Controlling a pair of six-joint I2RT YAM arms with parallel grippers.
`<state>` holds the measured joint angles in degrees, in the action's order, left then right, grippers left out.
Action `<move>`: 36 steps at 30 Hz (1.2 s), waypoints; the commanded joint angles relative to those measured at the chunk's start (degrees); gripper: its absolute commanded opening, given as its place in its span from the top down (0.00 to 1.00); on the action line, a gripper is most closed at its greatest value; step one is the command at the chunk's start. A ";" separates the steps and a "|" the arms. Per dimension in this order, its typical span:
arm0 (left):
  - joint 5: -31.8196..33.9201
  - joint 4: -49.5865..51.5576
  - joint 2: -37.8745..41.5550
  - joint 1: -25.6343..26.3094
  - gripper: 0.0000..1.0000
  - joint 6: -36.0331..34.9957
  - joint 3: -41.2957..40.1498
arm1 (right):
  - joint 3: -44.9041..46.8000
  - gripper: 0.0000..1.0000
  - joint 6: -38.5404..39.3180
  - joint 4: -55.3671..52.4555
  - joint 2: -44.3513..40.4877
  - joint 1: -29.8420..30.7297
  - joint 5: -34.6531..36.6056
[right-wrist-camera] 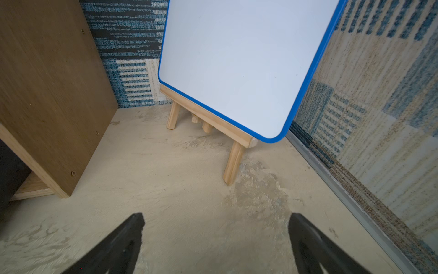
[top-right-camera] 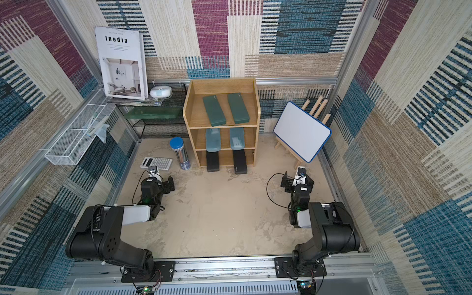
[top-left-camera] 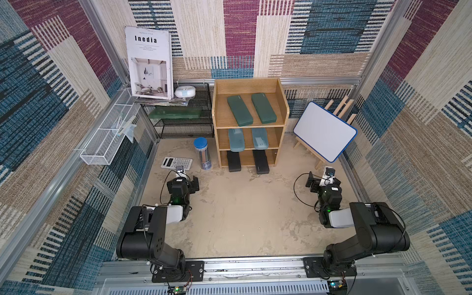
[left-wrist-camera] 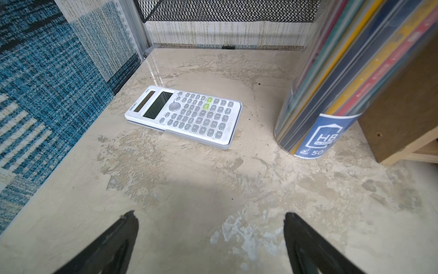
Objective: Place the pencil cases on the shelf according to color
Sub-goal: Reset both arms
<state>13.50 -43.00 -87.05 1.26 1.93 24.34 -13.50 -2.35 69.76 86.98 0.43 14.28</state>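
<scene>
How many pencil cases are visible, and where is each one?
6. Two green cases lie on the shelf's top tier, two blue cases on the middle tier, and two black cases on the bottom tier. No others are visible.

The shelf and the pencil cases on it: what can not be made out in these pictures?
- Black cases: rear parts hidden under the middle board, in both top views.
- Blue cases: rear parts hidden under the top board, in both top views.
- Green cases: small print too small to read.
- Shelf: in the right wrist view cut off by the picture edge; mainly its side panel shows.
</scene>
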 commanded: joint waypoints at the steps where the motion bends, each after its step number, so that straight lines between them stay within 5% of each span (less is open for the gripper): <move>1: -0.55 -0.85 -0.15 -0.11 0.00 -0.09 0.36 | -0.21 0.01 -0.26 0.73 -0.09 0.06 -0.14; 32: -3.07 -1.21 -0.18 -0.37 0.00 -0.97 0.27 | -0.21 0.01 -0.23 0.73 -0.06 0.07 -0.15; 36: -11.91 -2.11 -0.15 -0.37 0.00 -4.61 -0.36 | -0.21 0.01 -0.26 0.75 -0.10 0.05 -0.14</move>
<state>7.53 -43.33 -87.24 0.84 -0.05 24.25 -13.50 -2.35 69.76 86.98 0.43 14.28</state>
